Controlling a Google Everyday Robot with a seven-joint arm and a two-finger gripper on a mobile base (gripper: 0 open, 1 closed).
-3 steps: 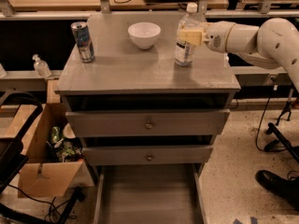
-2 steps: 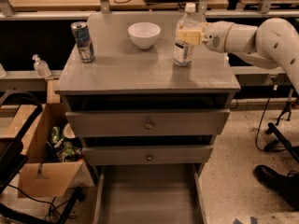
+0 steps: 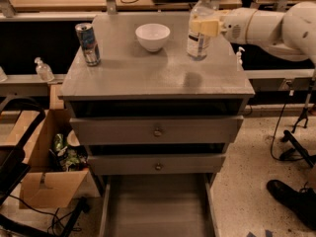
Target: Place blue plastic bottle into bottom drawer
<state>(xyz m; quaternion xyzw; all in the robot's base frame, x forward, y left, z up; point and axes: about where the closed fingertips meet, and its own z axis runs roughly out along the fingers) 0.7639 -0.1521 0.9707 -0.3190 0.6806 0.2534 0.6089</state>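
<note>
The blue plastic bottle (image 3: 199, 36), clear with a white cap and white label, is upright at the back right of the grey cabinet top (image 3: 148, 75). My gripper (image 3: 201, 26) reaches in from the right and is shut on the bottle's upper body, holding it slightly above the top, with its shadow below. The bottom drawer (image 3: 157, 206) is pulled open at the foot of the cabinet, and its flat grey floor is bare.
A silver-blue can (image 3: 88, 44) stands at the back left and a white bowl (image 3: 152, 36) at the back middle. Two upper drawers with knobs (image 3: 157, 131) are slightly open. A cardboard box (image 3: 44, 167) sits left, a pump bottle (image 3: 43, 69) behind it, and a shoe (image 3: 291, 196) right.
The gripper has lifted the bottle a little off the cabinet top. Nothing else has moved.
</note>
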